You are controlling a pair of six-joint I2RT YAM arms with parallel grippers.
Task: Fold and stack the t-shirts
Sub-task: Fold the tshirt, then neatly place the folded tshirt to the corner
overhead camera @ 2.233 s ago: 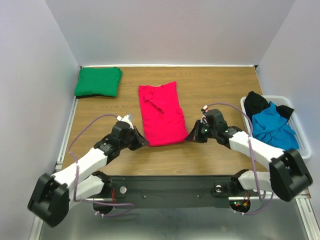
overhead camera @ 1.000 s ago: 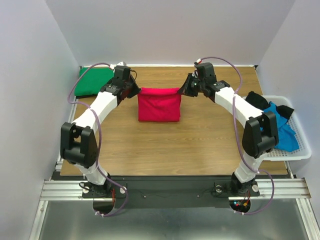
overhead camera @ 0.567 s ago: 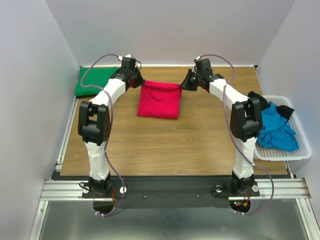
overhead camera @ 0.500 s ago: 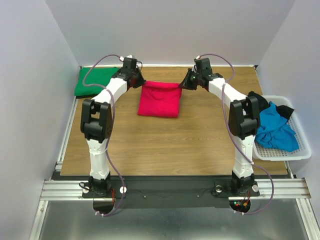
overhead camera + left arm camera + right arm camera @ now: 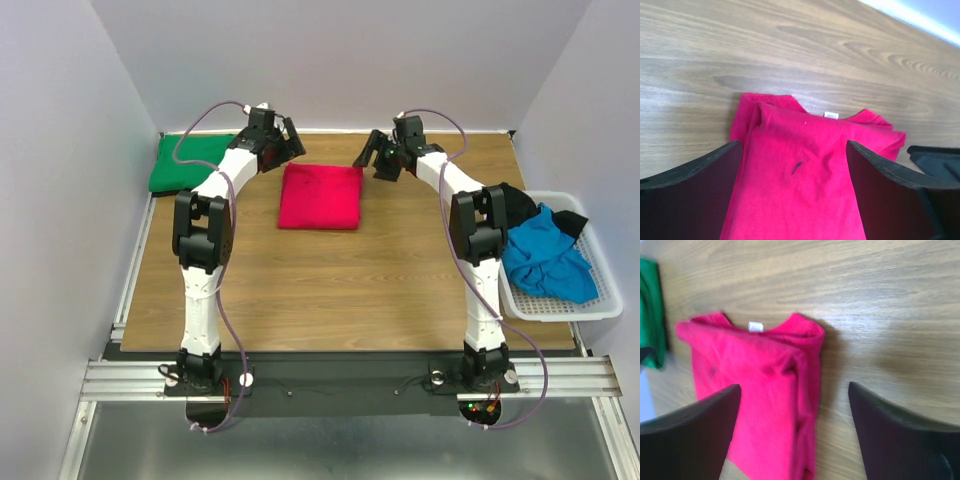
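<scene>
The crimson red t-shirt [image 5: 320, 197] lies folded in a flat rectangle at the middle back of the table; its collar end with a white tag faces the far edge. My left gripper [image 5: 284, 141] hovers open just beyond its far left corner, and my right gripper [image 5: 371, 157] is open off its far right corner. In the left wrist view the red t-shirt [image 5: 810, 175] spreads below the open left gripper [image 5: 794, 146], untouched. The right wrist view shows the red t-shirt [image 5: 755, 390] under the open right gripper [image 5: 795, 386]. A folded emerald green t-shirt [image 5: 190, 160] lies at the back left.
A white slatted basket [image 5: 556, 308] at the table's right edge holds a crumpled bright blue t-shirt [image 5: 545, 262] and a black t-shirt [image 5: 515, 205]. The green t-shirt's edge [image 5: 650, 305] shows in the right wrist view. Grey walls close in the back and sides.
Both grippers carried the red shirt's near edge to the far end, folding it in half. They have now opened and let go, and the shirt lies flat.
</scene>
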